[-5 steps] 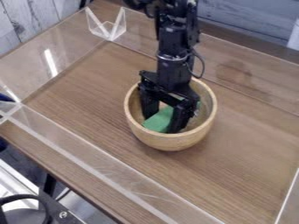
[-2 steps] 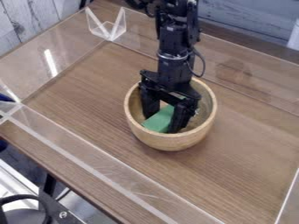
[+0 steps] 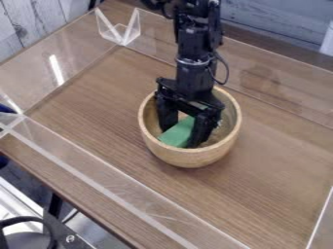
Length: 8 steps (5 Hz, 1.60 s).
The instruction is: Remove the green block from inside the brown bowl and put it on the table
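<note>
The brown bowl [image 3: 190,154] sits on the table [image 3: 92,107], a little right of the middle. Inside it lies the green block [image 3: 178,134], partly hidden by my fingers. My gripper [image 3: 184,127] reaches steeply down into the bowl from the black arm above. Its jaws are open, one finger on each side of the block. Whether the fingers touch the block I cannot tell.
Clear acrylic walls [image 3: 78,180] edge the table at the front and left. A clear bracket [image 3: 121,29] stands at the back left corner. Bare wood surrounds the bowl on all sides.
</note>
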Each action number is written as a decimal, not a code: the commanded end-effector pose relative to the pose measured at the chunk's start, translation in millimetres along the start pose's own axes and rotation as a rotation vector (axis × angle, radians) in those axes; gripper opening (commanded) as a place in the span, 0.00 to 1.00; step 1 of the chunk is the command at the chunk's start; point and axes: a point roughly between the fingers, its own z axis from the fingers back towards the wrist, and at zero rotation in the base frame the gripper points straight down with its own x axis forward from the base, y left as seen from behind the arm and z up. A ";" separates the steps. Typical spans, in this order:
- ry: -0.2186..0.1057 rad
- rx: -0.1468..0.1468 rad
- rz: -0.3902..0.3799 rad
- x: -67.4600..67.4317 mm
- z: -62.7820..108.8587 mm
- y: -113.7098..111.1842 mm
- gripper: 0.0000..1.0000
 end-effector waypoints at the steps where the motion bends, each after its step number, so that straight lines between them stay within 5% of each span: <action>1: -0.023 0.002 0.000 7.8 -8.9 10.6 1.00; 2: -0.025 0.000 0.002 8.6 -10.4 11.0 0.00; 8: -0.089 -0.015 0.007 4.7 30.1 10.3 0.00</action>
